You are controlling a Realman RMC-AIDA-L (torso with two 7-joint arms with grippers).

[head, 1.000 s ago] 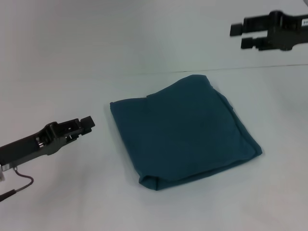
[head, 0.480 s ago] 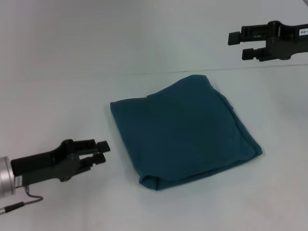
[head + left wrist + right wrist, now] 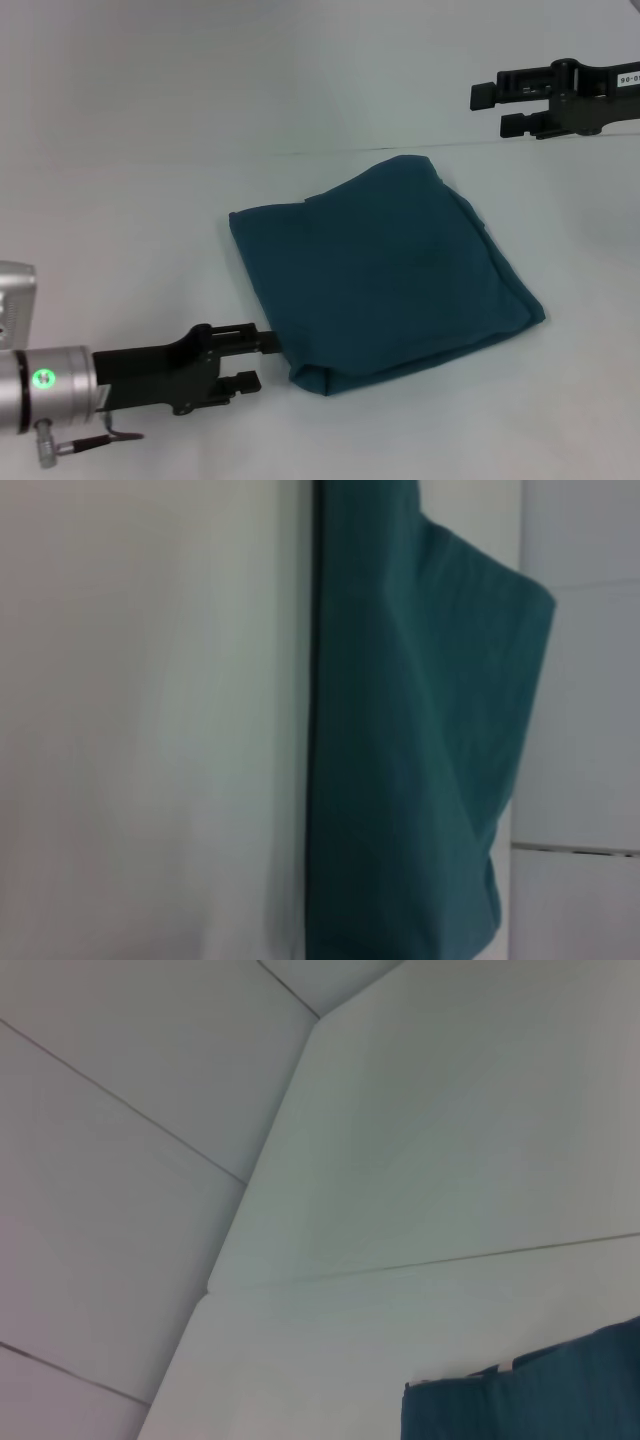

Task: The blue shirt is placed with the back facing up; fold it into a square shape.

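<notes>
Where the left gripper (image 3: 258, 360) meets the shirt (image 3: 385, 265), the upper fingertip sits against the near-left edge of the fabric, and whether it actually touches cannot be told. Jaws parted, nothing between them. Left arm is cut off at the frame edge. Left wrist view shows none of its own fingers, only the shirt (image 3: 420, 750) edge-on beside bare table (image 3: 150, 720).

Right gripper (image 3: 490, 110) hangs well beyond the shirt's far-right corner, apart from it, fingers spread and empty; its arm is cut by the frame. Right wrist view catches only one corner of the shirt (image 3: 530, 1400).

Shirt: dark teal-blue, plain, matte knit, lying flat on the white table (image 3: 120, 210), already folded into a rough square, turned slightly askew. Sleeves and collar are not visible. Right side shows a stepped layer edge; near corner bulges with a rounded fold.
</notes>
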